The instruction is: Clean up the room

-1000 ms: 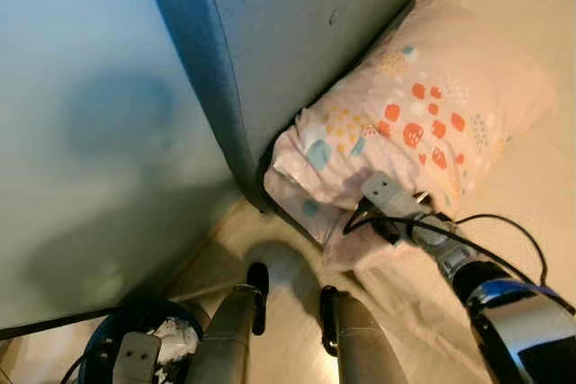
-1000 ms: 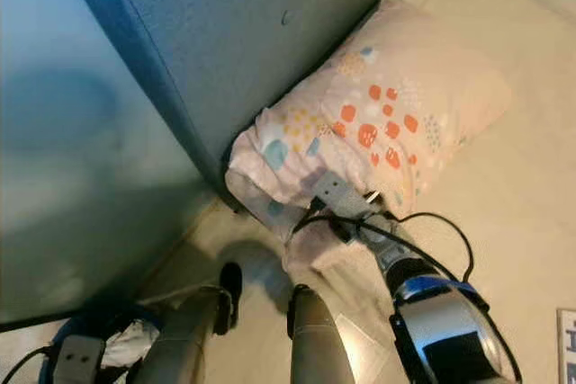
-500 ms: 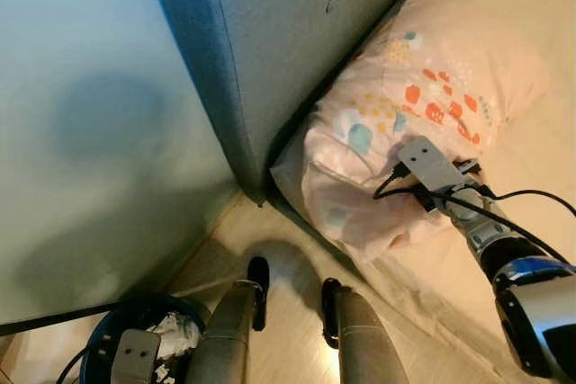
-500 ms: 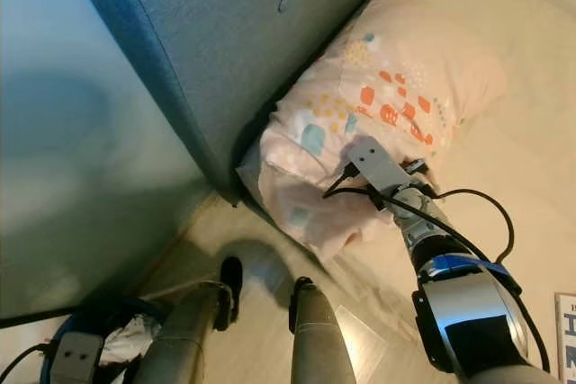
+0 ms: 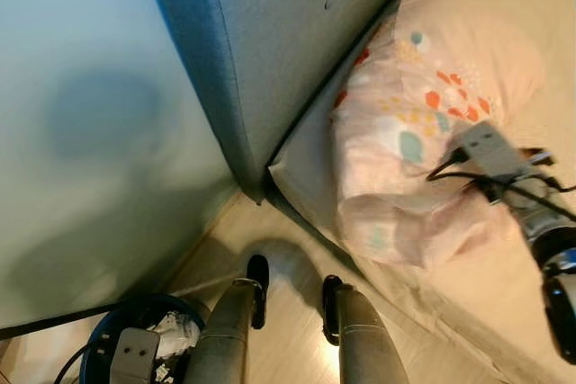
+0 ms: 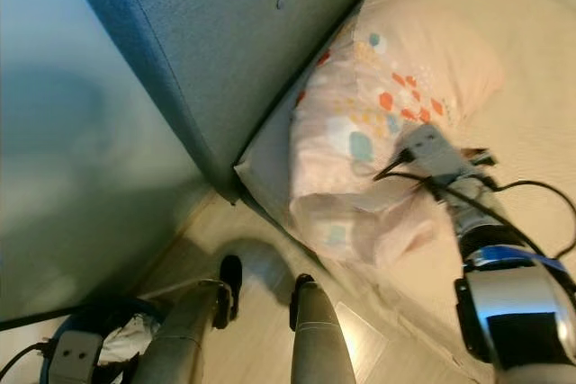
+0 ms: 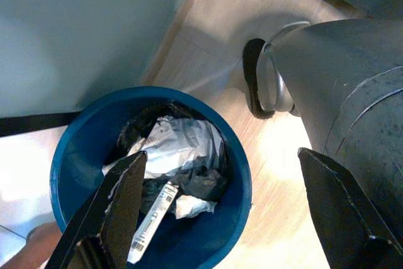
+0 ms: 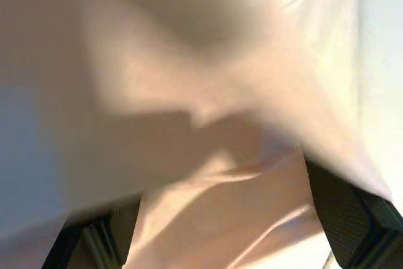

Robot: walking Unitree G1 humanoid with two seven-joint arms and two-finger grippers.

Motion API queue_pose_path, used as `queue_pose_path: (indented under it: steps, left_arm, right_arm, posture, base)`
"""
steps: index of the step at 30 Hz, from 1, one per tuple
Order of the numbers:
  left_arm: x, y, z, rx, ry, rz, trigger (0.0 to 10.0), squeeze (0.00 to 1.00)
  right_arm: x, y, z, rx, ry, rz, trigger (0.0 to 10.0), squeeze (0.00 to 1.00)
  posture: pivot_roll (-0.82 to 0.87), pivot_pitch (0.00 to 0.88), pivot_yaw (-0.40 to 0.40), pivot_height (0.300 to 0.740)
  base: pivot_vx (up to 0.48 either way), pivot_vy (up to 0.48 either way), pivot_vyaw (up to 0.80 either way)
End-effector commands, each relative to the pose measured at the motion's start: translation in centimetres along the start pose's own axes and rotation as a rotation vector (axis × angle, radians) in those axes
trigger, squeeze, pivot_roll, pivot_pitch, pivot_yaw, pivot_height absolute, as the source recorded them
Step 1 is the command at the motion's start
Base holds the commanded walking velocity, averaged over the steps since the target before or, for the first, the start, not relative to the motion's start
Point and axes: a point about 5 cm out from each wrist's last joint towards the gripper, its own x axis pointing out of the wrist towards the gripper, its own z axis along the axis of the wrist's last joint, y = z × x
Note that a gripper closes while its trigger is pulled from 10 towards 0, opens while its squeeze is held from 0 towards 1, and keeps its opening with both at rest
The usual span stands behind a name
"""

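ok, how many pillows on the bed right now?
1. A pink patterned pillow lies on the bed beside the blue-grey headboard, with the right gripper pressed into its fabric. Others may lie outside the frame.

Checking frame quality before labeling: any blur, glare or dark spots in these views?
Head views: pillow slightly soft near the right gripper; soft shadows on the wall. Left wrist view: sharp, blue bin evenly lit, glare patch at the lower left. Right wrist view: out-of-focus fabric pressed close, dark fold across it.
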Motion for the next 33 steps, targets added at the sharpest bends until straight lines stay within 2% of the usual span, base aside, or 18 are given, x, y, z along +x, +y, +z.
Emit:
queue_pose_path:
  steps: [1,3,4,9,12,17,18,19,20,22,23,24,25,26,27,29,30,33]
  left_arm:
    - [-0.7,-2.1,-1.6,-0.004,0.073,-0.087,10.0,0.0]
    - [-0.4,-2.1,-1.4,0.0,0.075,-0.086,10.0,0.0]
    - [0.0,-2.2,-1.2,0.008,0.072,-0.089,10.0,0.0]
    - [0.2,-2.2,-1.0,0.011,0.07,-0.088,10.0,0.0]
    - [0.7,-2.0,-0.9,0.015,0.074,-0.085,10.0,0.0]
    - [1.6,-2.1,-0.7,0.034,0.078,-0.091,10.0,0.0]
    - [2.1,-2.0,-0.4,0.04,0.075,-0.09,10.0,0.0]
    - [2.1,-2.0,-0.4,0.04,0.075,-0.09,10.0,0.0]
    - [2.5,-1.9,-0.1,0.041,0.07,-0.082,10.0,0.0]
    - [2.5,-1.9,-0.1,0.041,0.07,-0.082,10.0,0.0]
    - [3.0,-1.6,0.2,0.043,0.067,-0.075,10.0,0.0]
    - [3.0,-1.6,0.2,0.043,0.067,-0.075,10.0,0.0]
    - [3.6,-1.4,0.5,0.048,0.068,-0.067,10.0,0.0]
    - [3.6,-1.4,0.5,0.048,0.068,-0.067,10.0,0.0]
    - [3.9,-1.1,0.6,0.051,0.072,-0.062,10.0,0.0]
    - [3.9,-1.1,0.6,0.051,0.072,-0.062,10.0,0.0]
    - [4.2,-0.9,0.6,0.054,0.082,-0.057,10.0,0.0]
    - [4.2,-0.9,0.6,0.054,0.082,-0.057,10.0,0.0]
  right_arm:
    - [-0.1,0.9,-0.8,0.037,0.027,0.031,10.0,0.0]
    - [-0.3,3.8,0.6,0.181,-0.007,0.182,10.0,0.0]
    - [-0.9,7.4,2.4,0.331,-0.041,0.395,10.0,0.0]
    - [-1.5,9.5,3.5,0.443,-0.055,0.539,10.0,0.0]
    - [-2.7,11.9,5.7,0.604,-0.101,0.776,10.0,0.0]
    - [-3.6,13.3,7.8,0.77,-0.149,0.945,10.0,0.0]
    - [-4.3,14.2,8.3,0.807,-0.144,1.043,10.0,0.0]
    - [-4.3,14.2,8.3,0.807,-0.144,1.043,10.0,0.0]
    - [-5.2,15.4,8.7,0.799,-0.134,1.17,10.0,0.0]
    - [-5.2,15.4,8.7,0.799,-0.134,1.17,10.0,0.0]
    - [-6.6,16.8,8.7,0.709,-0.16,1.364,10.0,0.0]
    - [-6.6,16.8,8.7,0.709,-0.16,1.364,10.0,0.0]
    - [-8.1,17.5,8.7,0.637,-0.21,1.598,10.0,0.0]
    - [-8.1,17.5,8.7,0.637,-0.21,1.598,10.0,0.0]
    - [-9.1,17.5,8.8,0.591,-0.256,1.776,10.0,0.0]
    - [-9.1,17.5,8.8,0.591,-0.256,1.776,10.0,0.0]
    - [-9.8,17.3,8.6,0.54,-0.283,1.89,10.0,0.0]
    - [-9.8,17.3,8.6,0.54,-0.283,1.89,10.0,0.0]
  posture:
    - [0.09,0.436,0.041,0.695]
    - [0.08,0.428,0.04,0.695]
    - [0.08,0.421,0.039,0.695]
    - [0.07,0.419,0.043,0.695]
    - [0.04,0.408,0.049,0.695]
    - [0.03,0.385,0.045,0.695]
    - [0.03,0.362,0.044,0.695]
    - [0.03,0.362,0.044,0.695]
    - [0.02,0.353,0.042,0.695]
    - [0.02,0.353,0.042,0.695]
    - [0.02,0.334,0.041,0.695]
    - [0.02,0.334,0.041,0.695]
    - [0.02,0.304,0.038,0.695]
    - [0.02,0.304,0.038,0.695]
    - [0.01,0.294,0.039,0.695]
    - [0.01,0.294,0.039,0.695]
    - [0.01,0.286,0.04,0.695]
    - [0.01,0.286,0.04,0.695]
  base:
    - [0.0,0.0,0.0]
    - [0.0,0.0,0.0]
    - [0.0,0.0,0.0]
    - [0.0,0.0,0.0]
    - [0.0,0.0,0.0]
    - [0.0,0.0,0.0]
    - [0.0,0.0,0.0]
    - [0.0,0.0,0.0]
    - [0.0,0.0,0.0]
    - [0.0,0.0,0.0]
    - [0.0,0.0,0.0]
    - [0.0,0.0,0.0]
    - [0.0,0.0,0.0]
    - [0.0,0.0,0.0]
    - [0.0,0.0,0.0]
    - [0.0,0.0,0.0]
    - [0.0,0.0,0.0]
    - [0.0,0.0,0.0]
